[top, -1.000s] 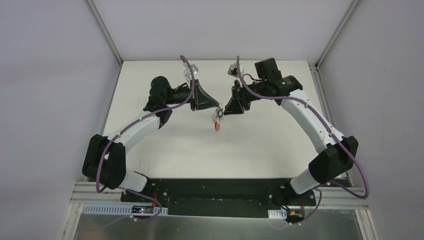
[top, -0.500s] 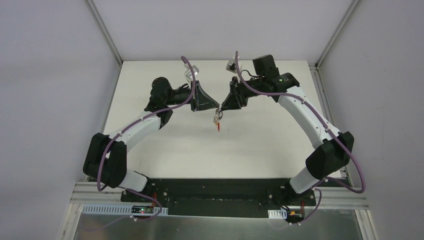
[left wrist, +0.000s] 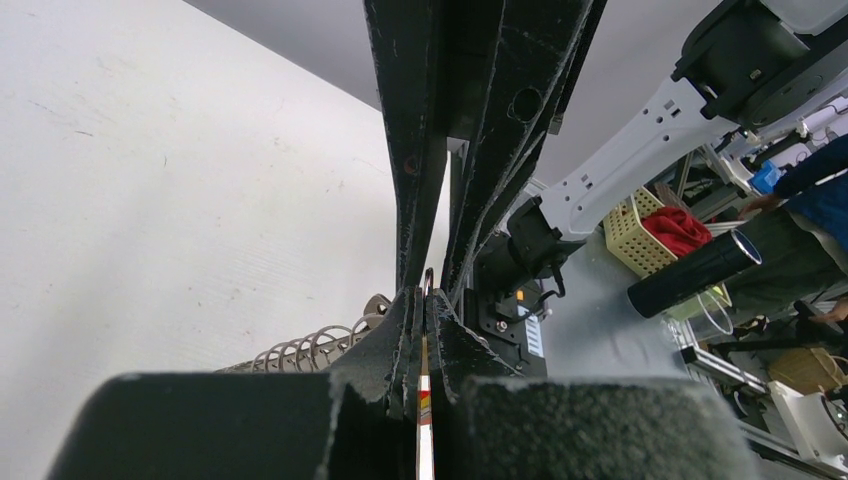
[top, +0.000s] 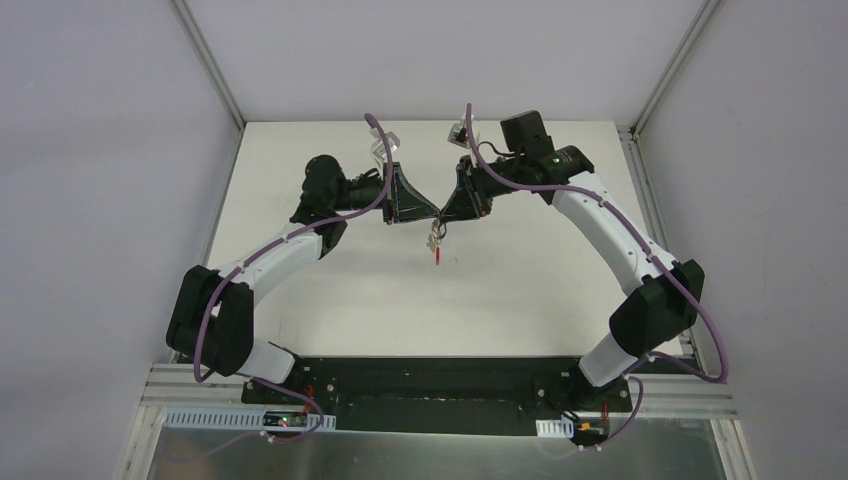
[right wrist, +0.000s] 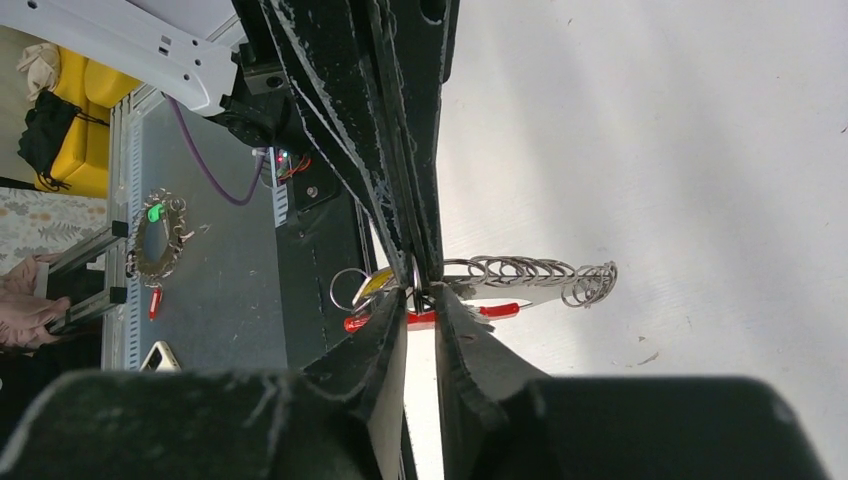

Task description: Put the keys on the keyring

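My two grippers meet tip to tip above the middle of the table. The left gripper (top: 432,211) (left wrist: 426,300) is shut on a thin wire ring of the keyring (top: 436,245). The bunch hangs below it, above the table. In the right wrist view I see its red band (right wrist: 470,313), its row of silver wire loops (right wrist: 520,270) and a yellowish tag (right wrist: 378,284). The right gripper (top: 444,212) (right wrist: 421,293) is closing around the thin wire ring at the left gripper's tips.
The white table (top: 330,290) stretches round the hanging bunch. Aluminium frame posts (top: 205,55) stand at the back corners, and grey walls close in the sides. The black base plate (top: 430,380) runs along the near edge.
The right gripper has moved left and back until its tips touch the left gripper's tips. The hanging keyring has swung and turned narrower. The left arm has barely moved.
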